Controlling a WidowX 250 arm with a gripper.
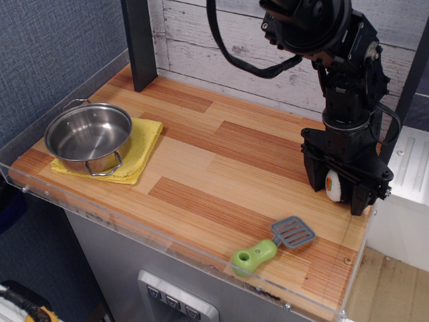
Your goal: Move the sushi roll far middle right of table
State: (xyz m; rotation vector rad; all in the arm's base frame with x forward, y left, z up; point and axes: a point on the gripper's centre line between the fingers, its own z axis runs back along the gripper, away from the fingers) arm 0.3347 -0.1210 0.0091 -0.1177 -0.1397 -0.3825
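Counting one sushi roll (332,186) pinched in my tool (335,191) at the bench's (221,168) 3 o'clock edge, I see one spatula (275,245) at 5 and one pot (89,137) on one yellow cloth (144,144) at 9.

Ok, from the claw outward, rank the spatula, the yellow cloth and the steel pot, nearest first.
Measured from the claw, which is holding the sushi roll at the table's right edge:
1. Spatula, just below-left, near the front edge.
2. Yellow cloth, far across on the left.
3. Steel pot, on that cloth, farthest left.
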